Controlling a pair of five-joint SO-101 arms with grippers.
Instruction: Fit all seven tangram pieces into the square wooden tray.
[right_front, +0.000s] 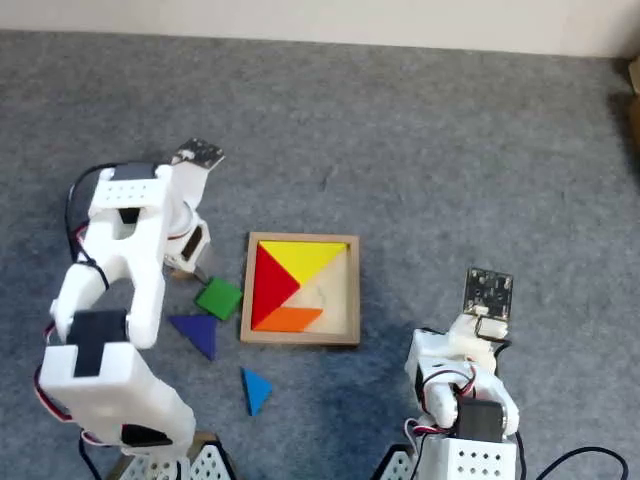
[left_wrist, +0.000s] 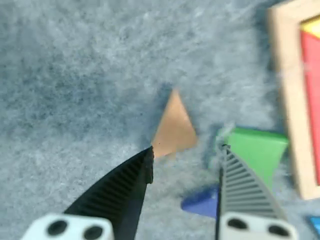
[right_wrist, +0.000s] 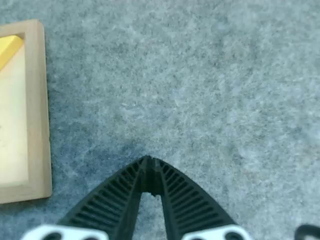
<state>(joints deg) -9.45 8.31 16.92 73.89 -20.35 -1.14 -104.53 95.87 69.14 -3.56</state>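
The left end effector, jaws apart, straddles the tan triangle; next it should clamp and carry it right into the tray

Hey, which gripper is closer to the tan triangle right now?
Left. The left gripper hangs open just over the tan triangle, beside the green square; the right gripper sits shut over carpet beyond the tray.

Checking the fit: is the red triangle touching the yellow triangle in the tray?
Touching. The high view shows the red triangle and the yellow triangle meeting along one diagonal edge, with no gap between them.
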